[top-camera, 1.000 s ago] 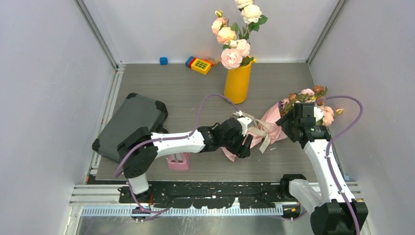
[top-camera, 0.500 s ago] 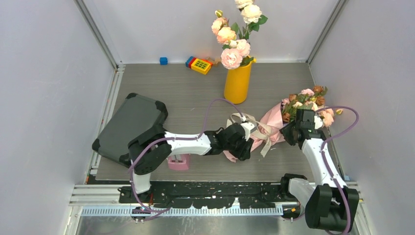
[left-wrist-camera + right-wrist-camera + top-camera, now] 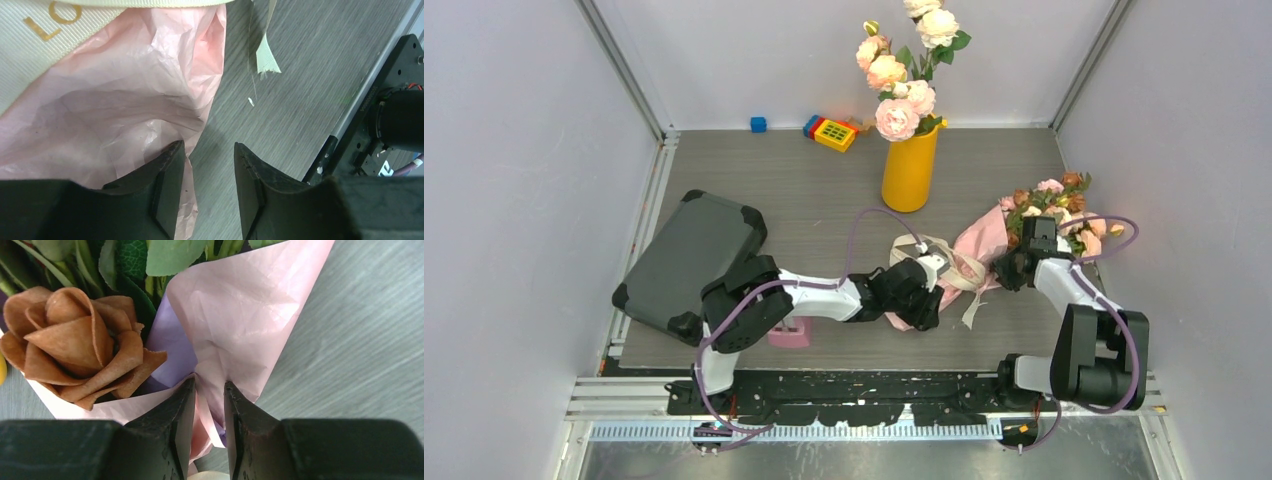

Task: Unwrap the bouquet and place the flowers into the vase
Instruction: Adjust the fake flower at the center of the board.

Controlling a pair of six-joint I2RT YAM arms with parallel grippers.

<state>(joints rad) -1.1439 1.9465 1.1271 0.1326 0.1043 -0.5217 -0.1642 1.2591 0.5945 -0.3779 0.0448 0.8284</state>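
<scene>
The bouquet (image 3: 981,245) lies on its side on the table (image 3: 824,210), right of centre, between the two arms and well short of the vase (image 3: 910,170). Its narrow end points toward the left gripper (image 3: 209,146) and its flowers (image 3: 1056,205) fan out toward the far right. It is still wrapped in paper (image 3: 115,100), pink outside with lilac showing on the inside in the right wrist view, and the beige ribbon (image 3: 35,50) (gold lettering on it) is looped loosely around the wrap, with a tail trailing on the table. The left gripper is low at the narrow end. Its jaws stand apart with bare table showing between them, and only a thin edge of pink paper hangs against the inner face of one finger. The right gripper (image 3: 209,383) is at the wide end, just under a brown rose (image 3: 75,340). Its jaws are drawn close with a fold of pink paper in the narrow gap, but I cannot tell whether they are actually pinching it. The vase stands upright farther back, holding big roses (image 3: 899,75). A dark case (image 3: 689,250) lies on the table's left side.
</scene>
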